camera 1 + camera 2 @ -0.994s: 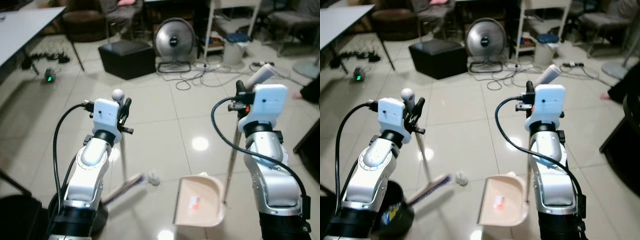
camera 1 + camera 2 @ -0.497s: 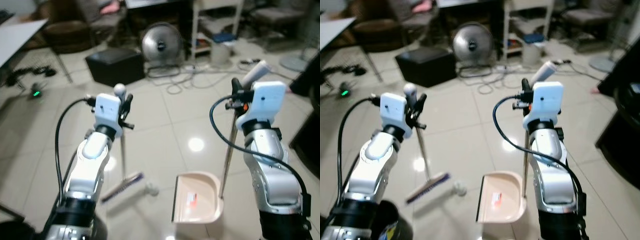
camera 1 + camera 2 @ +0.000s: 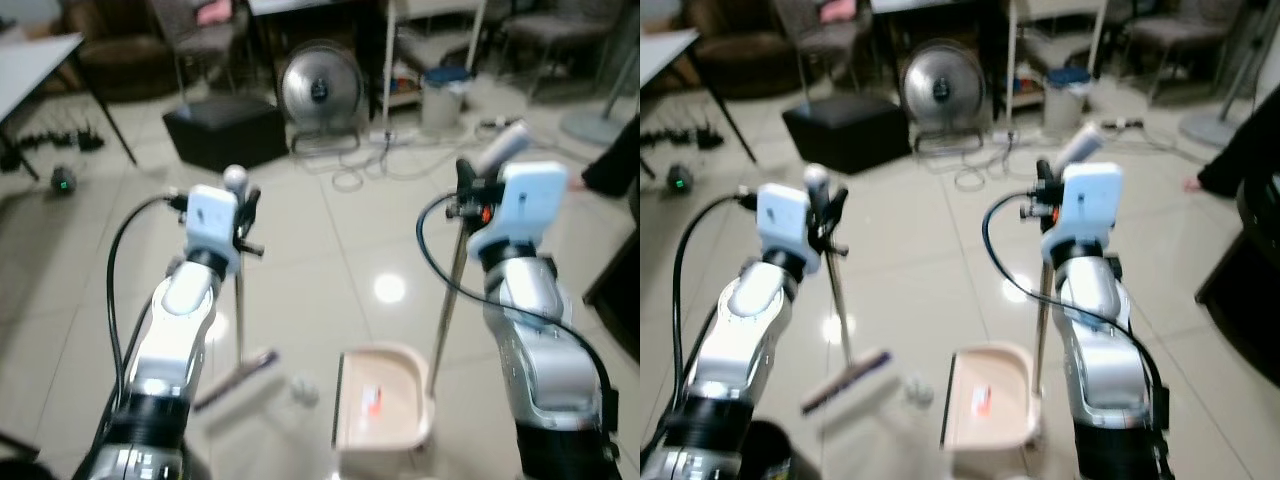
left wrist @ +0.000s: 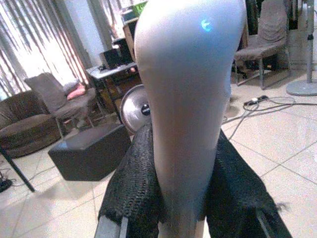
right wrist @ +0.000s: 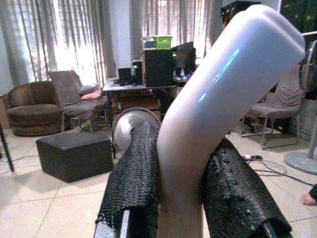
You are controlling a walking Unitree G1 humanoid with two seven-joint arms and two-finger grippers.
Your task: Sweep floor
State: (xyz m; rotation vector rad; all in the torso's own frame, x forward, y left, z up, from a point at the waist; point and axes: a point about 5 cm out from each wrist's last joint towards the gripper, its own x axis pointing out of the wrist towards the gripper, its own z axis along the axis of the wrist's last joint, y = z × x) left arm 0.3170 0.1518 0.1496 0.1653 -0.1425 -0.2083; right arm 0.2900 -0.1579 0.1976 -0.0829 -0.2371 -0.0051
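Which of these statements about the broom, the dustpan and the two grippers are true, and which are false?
1. The left gripper is shut on the broom handle. True.
2. The right gripper holds nothing. False: it is shut on the dustpan handle.
3. The crumpled ball lies inside the dustpan. False: it lies on the floor, between the broom head and the dustpan.
4. A round fan stands behind, beside a black box. True.

Glossy pale tiled floor [image 3: 320, 260] with a fan [image 3: 319, 91], black ottoman [image 3: 226, 132], cables, and seemingly curtained bright windows [image 5: 74, 39].
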